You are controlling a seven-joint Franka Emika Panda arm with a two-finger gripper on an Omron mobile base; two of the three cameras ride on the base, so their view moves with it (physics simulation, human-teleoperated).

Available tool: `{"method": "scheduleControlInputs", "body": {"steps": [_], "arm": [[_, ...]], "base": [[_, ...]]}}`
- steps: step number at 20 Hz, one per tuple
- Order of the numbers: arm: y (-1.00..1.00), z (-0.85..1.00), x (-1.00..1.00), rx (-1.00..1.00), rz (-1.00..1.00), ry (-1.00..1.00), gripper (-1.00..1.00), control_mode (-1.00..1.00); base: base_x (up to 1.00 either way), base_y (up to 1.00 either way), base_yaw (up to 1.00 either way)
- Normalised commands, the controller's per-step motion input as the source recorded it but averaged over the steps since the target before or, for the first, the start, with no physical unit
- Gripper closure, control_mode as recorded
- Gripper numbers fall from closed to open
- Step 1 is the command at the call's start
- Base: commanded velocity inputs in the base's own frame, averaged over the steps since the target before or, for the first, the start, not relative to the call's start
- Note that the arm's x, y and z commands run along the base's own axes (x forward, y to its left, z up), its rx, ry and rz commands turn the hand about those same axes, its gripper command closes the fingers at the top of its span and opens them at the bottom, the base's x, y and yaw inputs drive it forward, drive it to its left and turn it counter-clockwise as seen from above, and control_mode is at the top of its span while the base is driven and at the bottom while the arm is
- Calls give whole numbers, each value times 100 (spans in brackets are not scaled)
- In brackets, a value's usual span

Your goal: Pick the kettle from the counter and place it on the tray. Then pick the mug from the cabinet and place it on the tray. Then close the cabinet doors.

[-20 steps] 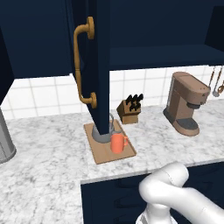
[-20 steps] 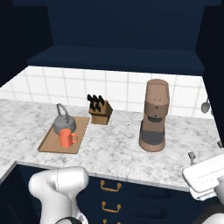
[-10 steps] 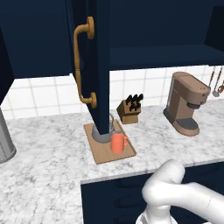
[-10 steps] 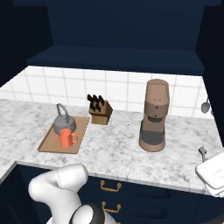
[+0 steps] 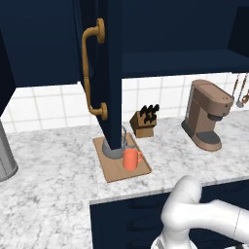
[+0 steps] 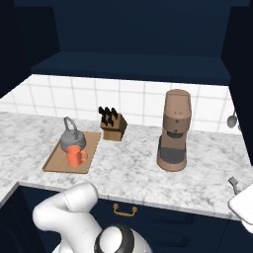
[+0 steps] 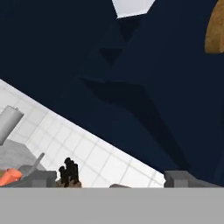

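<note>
The grey kettle and the orange-red mug both stand on the wooden tray, on the marbled counter. In the left base view the kettle is half hidden behind an open cabinet door, seen edge-on, with its brass handle. The mug stands in front of it on the tray. The cabinet above gapes open and dark. My gripper is open with nothing between its fingertips. It looks up at the cabinet from the right, well away from the tray.
A knife block stands behind the tray. A brown coffee machine is to its right. A large grey cylinder is at the far left. The other open door stands at the right edge.
The white hand has slid further toward the right edge of the right base view. Kettle, mug, tray and doors have not moved.
</note>
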Motion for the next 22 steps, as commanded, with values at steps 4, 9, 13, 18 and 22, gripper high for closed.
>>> {"method": "scheduleControlInputs", "body": {"steps": [4,9,13,18,22], "arm": [[-39,5,0,0,9,-1,-100,-100],[13,47,0,-1,12,-1,-100,-100],[50,54,-1,-17,18,-4,-100,-100],[61,15,-18,-19,14,-15,-100,-100],[91,2,-7,-20,7,-11,-100,-100]], "base": [[0,0,0],[0,0,0],[0,0,0],[0,0,0],[0,0,0]]}}
